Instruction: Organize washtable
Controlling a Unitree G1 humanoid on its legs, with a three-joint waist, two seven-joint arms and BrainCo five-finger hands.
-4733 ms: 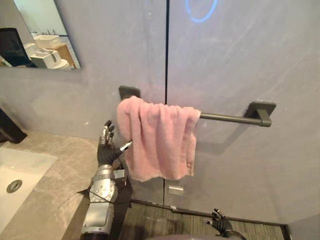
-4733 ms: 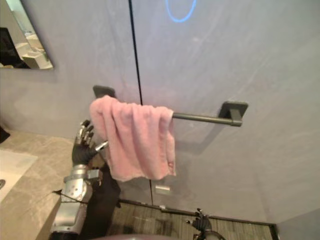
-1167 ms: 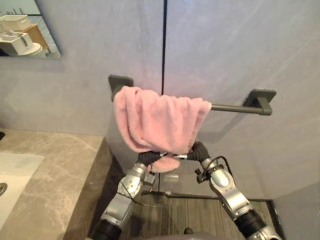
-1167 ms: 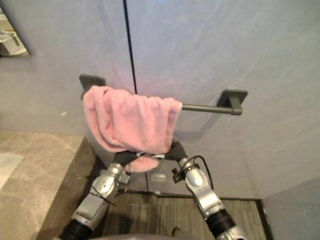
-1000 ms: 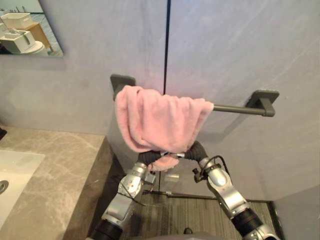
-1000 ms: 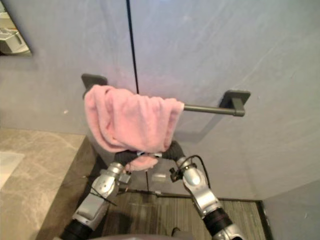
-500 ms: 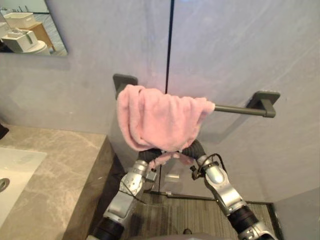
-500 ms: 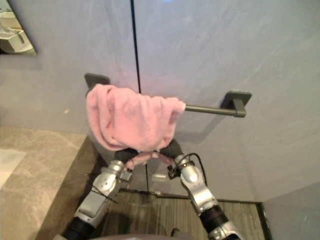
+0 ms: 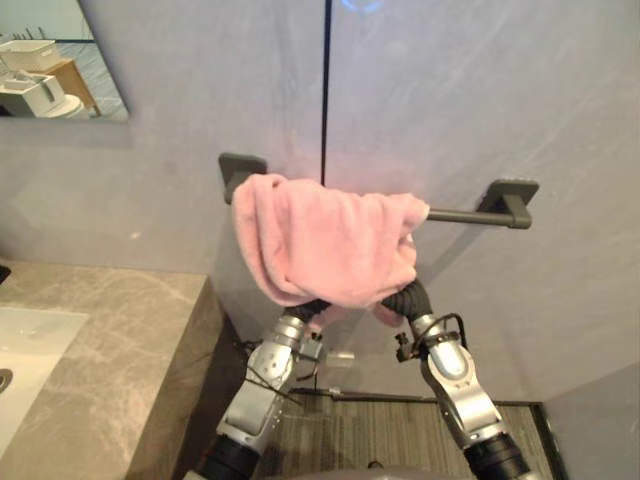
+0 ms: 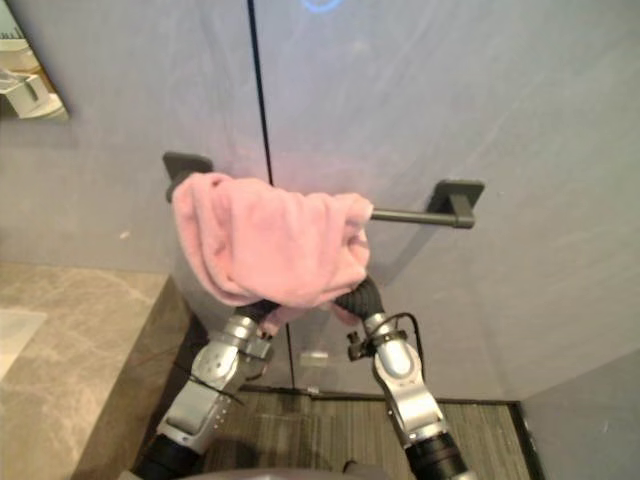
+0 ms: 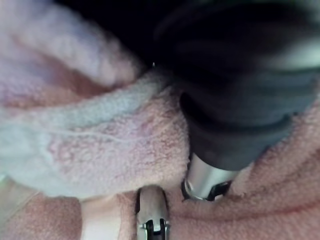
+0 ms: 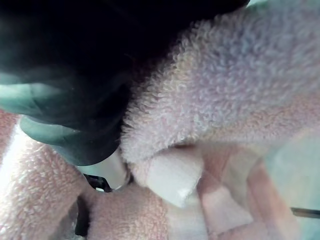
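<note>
While bunched on rail (image 9: 460,215), lift towel (image 9: 325,240) evenly with left hand (image 9: 308,309), right hand (image 9: 410,300); spread flat. Can't tell whether gripping, hidden underneath.

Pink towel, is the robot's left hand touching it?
Touching. In the left wrist view the left hand lies right against the pink towel, with no gap between them.

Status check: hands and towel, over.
Left hand and right hand up under pink towel, grip unseen. Towel bunched at left end of bar. Left arm beside counter edge.

One pink towel (image 9: 325,240); one towel bar (image 9: 465,215); one mirror (image 9: 55,65); one countertop (image 9: 125,330); one sink (image 9: 25,335)
</note>
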